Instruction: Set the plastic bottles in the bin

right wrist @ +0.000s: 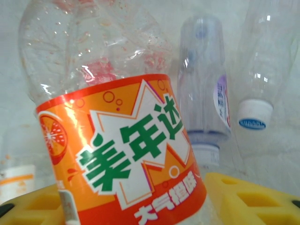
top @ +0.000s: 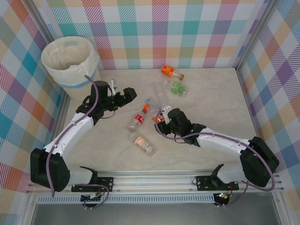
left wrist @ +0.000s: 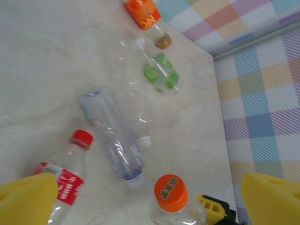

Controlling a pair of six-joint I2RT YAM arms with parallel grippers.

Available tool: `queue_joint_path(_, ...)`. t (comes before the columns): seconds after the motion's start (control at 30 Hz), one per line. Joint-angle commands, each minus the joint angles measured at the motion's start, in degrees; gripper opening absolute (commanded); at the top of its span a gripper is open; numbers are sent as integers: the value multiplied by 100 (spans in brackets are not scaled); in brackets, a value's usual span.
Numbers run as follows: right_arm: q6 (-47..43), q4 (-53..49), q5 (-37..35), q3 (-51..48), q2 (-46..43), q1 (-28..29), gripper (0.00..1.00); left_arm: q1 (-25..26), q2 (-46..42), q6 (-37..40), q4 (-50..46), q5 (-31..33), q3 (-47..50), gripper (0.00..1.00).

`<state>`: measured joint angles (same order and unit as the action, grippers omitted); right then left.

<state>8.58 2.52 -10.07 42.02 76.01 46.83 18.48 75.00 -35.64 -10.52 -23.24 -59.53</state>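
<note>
- Top view: right gripper [top: 161, 116] is mid-table, pinching an orange-labelled clear plastic bottle [top: 158, 117] at the near-right edge of the bottle cluster. Bottle's axis is hard to read here.
- The round cream-white bin w/ bag liner and pale blue band [top: 75, 77] lies far left of and beyond that gripper, well apart.
- Left gripper [top: 125, 95] has jaws spread and holds nothing. It hangs btwn the right gripper and the bin, so it's the nearer one to the bin. Judgement: the left arm is the main thing in the way of a straight carry.
- Around the right gripper: red-labelled clear bottle w/ red cap [top: 137, 121] just left, peach-labelled clear bottle [top: 143, 145] nearer the arm bases and left. A brown-capped bottle w/ orange wrap [top: 171, 71] and a green-spotted clear bottle [top: 177, 88] lie beyond, apart.
- Left wrist: yellow finger pads [left wrist: 26, 201] sit wide at both lower corners, nothing gripped. The held bottle's orange cap [left wrist: 170, 192] faces this cam, low btwn the pads. An unlabelled clear bottle [left wrist: 112, 136] lies ahead, long axis running away and a bit left.
- Right wrist: both yellow fingers press the orange label's sides. Bottle's long axis runs out from the palm, cap end forward, leaning slightly left.
- Ahead-right of it lie a bluish clear bottle [right wrist: 201, 89] and a white-capped clear bottle [right wrist: 262, 70], caps toward the gripper. Contact w/ the held one: can't tell.
- Judgement: lift clear of the neighbours first, then swing left over or round the left arm.
</note>
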Motion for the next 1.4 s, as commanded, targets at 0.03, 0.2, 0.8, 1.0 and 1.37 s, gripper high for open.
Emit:
queue_joint_path(0.03,337,800,122,-158,-198,-7,47,527,178,-212,1136,-371,148,100)
queue_joint_path(0.2,440,1134,181,-133,-145,-7,47,997,393,-336,1880,-296,303,100)
queue_joint_path(0.8,434,1518,748,-82,-38,-7,49,1061,812,-460,1871,18,160,33)
queue_joint_path(1.0,441,1533,875,-81,-32,-7,52,1061,782,-428,1669,113,125,2)
queue_joint_path(1.37,372,1370,854,-143,-367,-7,91,1039,300,1,1422,690,118,0)
